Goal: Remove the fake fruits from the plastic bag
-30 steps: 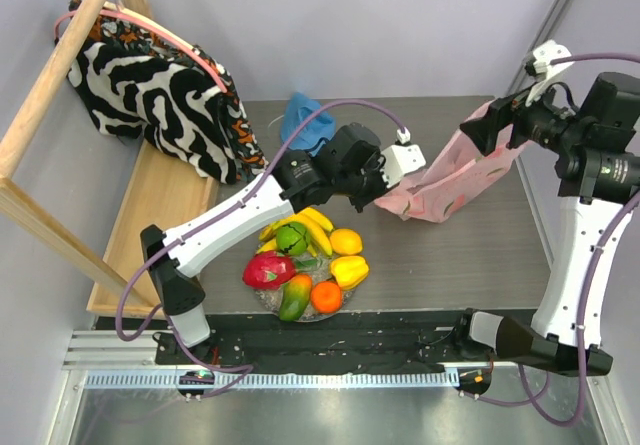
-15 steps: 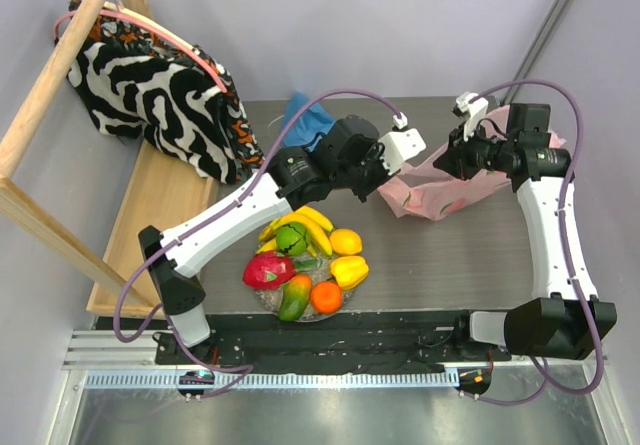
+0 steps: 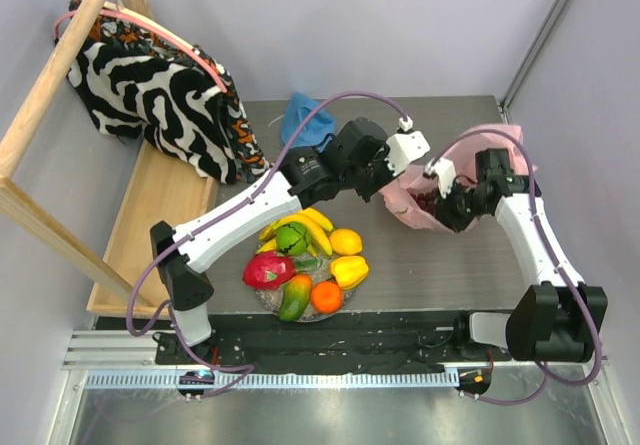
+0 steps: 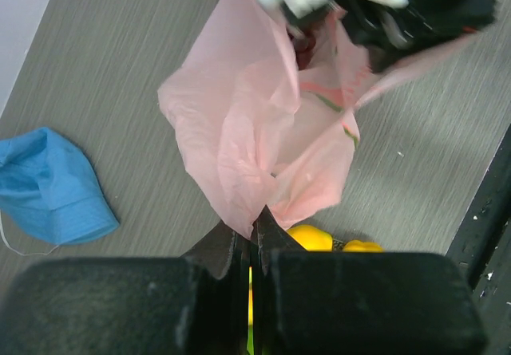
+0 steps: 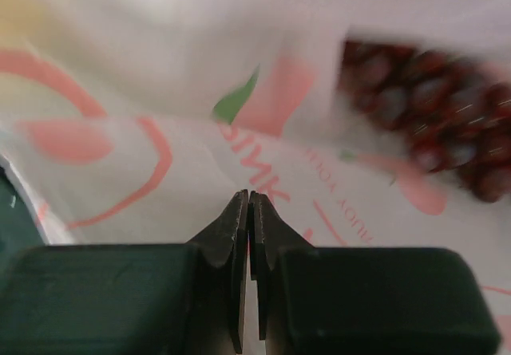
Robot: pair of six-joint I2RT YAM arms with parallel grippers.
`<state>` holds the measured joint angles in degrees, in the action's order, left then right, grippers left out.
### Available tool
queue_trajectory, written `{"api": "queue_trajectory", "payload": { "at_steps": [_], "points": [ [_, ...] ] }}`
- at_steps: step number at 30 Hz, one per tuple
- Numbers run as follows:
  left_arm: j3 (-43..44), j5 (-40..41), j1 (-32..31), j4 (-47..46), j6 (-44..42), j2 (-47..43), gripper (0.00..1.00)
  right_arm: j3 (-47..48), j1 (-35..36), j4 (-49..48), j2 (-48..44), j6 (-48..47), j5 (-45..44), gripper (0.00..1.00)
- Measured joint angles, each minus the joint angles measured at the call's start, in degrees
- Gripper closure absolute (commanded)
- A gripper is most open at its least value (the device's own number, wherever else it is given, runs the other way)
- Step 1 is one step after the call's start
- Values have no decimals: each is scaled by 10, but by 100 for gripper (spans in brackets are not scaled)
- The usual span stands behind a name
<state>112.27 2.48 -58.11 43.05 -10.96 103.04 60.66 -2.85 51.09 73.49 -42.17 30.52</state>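
Observation:
The pink plastic bag (image 3: 408, 210) hangs open just above the table. My left gripper (image 3: 392, 183) (image 4: 254, 221) is shut on its near rim. My right gripper (image 3: 435, 203) (image 5: 249, 199) reaches inside the bag and is shut, its tips against the printed inner wall, with nothing visible between them. Dark purple grapes (image 5: 431, 108) (image 4: 303, 45) lie in the bag, to the right of and beyond those tips. Below the left arm a glass dish holds the other fake fruits: banana bunch (image 3: 315, 227), green watermelon (image 3: 291, 237), dragon fruit (image 3: 268, 269), yellow pepper (image 3: 349, 270), orange (image 3: 326, 296) and mango (image 3: 295, 299).
A blue cloth (image 3: 305, 120) (image 4: 52, 187) lies at the back of the table, left of the bag. A black-and-white patterned fabric (image 3: 160, 85) drapes over a wooden rack (image 3: 150, 215) along the left side.
My right arm swung down and left from high at the right; its gripper entered the bag and closed. The bag dropped lower. My left gripper kept its hold.

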Motion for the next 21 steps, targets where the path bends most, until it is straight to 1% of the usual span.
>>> {"api": "queue_trajectory", "payload": {
  "at_steps": [2, 4, 6, 7, 8, 9, 10, 11, 14, 18, 21],
  "points": [
    [0, 0, 0, 0, -2, 0, 100, -23, 2, 46, -24, -31, -5, 99],
    [-2, 0, 0, -1, -2, 0, 100, -45, 3, 63, -61, -38, -10, 99],
    [-7, 0, 0, -3, 0, 0, 100, -65, 5, 56, -95, -16, -26, 98],
    [-10, -1, 0, -3, 1, 0, 100, -77, 5, 39, -106, 5, -36, 86],
    [-12, -1, 0, -3, 2, 0, 100, -85, 5, 23, -111, 24, -44, 69],
    [-16, -1, 0, -5, 4, 0, 100, -92, 5, 2, -109, 51, -53, 44],
    [-20, -1, 0, -6, 6, 0, 100, -97, 5, -21, -101, 76, -58, 36],
    [-26, -1, 0, -8, 10, 0, 100, -98, 4, -49, -84, 98, -59, 34],
    [-52, 1, 0, -16, 20, -2, 100, -99, -1, -120, -44, 165, -68, 35],
    [-123, 15, 2, -26, 34, -12, 100, -101, -8, -189, -22, 256, -143, 36],
    [-169, 21, 5, -25, 47, -14, 100, -113, -16, -207, -27, 297, -184, 36]
  ]
}}
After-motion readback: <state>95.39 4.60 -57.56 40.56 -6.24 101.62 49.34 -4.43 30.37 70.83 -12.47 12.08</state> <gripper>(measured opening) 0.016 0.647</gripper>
